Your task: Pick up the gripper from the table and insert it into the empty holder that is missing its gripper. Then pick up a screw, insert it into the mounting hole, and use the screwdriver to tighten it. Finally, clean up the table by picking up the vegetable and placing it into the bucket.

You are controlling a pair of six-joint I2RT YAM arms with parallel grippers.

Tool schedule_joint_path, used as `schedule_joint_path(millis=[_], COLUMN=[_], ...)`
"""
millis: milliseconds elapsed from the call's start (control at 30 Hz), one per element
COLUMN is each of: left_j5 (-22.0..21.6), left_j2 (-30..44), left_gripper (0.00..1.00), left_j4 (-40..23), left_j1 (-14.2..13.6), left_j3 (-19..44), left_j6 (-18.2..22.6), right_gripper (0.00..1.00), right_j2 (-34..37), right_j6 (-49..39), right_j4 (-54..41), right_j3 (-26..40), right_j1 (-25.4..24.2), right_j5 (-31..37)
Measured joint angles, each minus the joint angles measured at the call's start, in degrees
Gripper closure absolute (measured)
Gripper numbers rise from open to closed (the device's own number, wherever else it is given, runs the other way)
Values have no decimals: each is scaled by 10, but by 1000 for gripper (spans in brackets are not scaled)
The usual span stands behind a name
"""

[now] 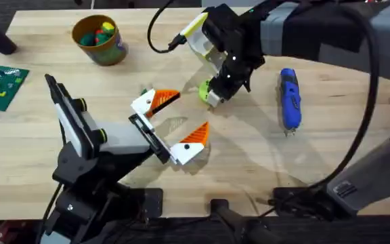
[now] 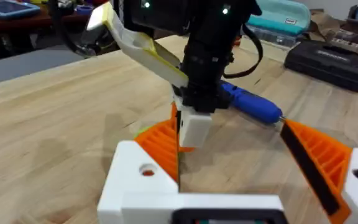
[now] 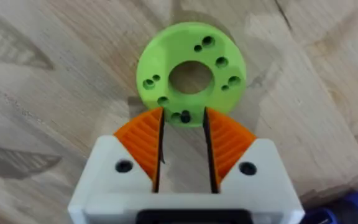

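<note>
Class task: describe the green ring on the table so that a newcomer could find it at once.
Start at the light wooden table and find the blue pen-shaped screwdriver on its right side. To its left, under the right arm's white-and-orange fingers, lies a flat lime-green plastic ring. Nothing else nearby is a disc with a large centre hole and small surrounding holes.

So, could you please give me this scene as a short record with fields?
left hand: wide open, holding nothing
right hand: narrowly open, fingertips at the rim of the green disc
screwdriver: lying on the table, untouched
bucket: far left of the table, coloured items inside
</note>
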Motion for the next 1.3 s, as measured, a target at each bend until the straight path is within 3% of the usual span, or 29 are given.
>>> schedule_joint_path(millis=[433, 533, 933, 1300], left_j5=[0, 0, 0, 0], left_j2=[0, 0, 0, 0], left_gripper=[11, 11, 11, 11], left_j4=[0, 0, 0, 0], left_j1=[0, 0, 0, 0], left_j3=[0, 0, 0, 0], left_j6=[0, 0, 0, 0], right_gripper=[597, 642, 985, 989], right_j2=[0, 0, 0, 0], right_j6=[0, -2, -4, -4], right_j4=[1, 3, 9, 10], right_j3=[0, 0, 0, 0], right_j1=[0, 0, 1, 1], right_j5=[2, 2, 7, 8])
